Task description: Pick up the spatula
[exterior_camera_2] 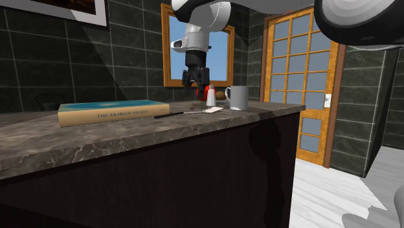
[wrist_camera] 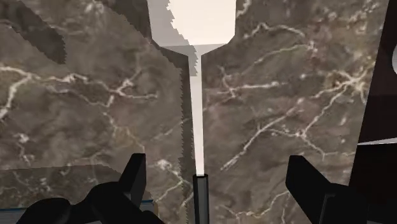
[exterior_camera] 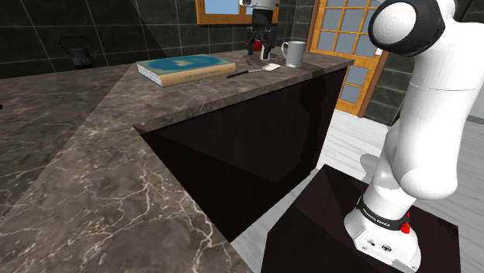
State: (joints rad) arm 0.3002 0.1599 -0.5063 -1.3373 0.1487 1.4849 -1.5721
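**Spatula lined up, not yet gripped**

The gripper (wrist_camera: pixel 216 162) hangs with its fingers spread wide, holding nothing. Between them, touching neither, runs the spatula (wrist_camera: pixel 198 114). It lies flat on the marble counter (wrist_camera: pixel 83 108), black handle nearest the fingers, pale blade farthest. In the shoulder view the gripper sits at twelve o'clock of the spatula, clear above it. The book (exterior_camera: pixel 184 67) lies at nine o'clock of it, the mug (exterior_camera: pixel 295 53) at two. The approach looks done; descent, closing and lifting remain.

the spatula (wrist_camera: pixel 198 114) loses its pale blade and handle end to the wrist view's edges, and the end effector (exterior_camera_2: pixel 195 83) half hides a small red thing (exterior_camera_2: pixel 206 91).
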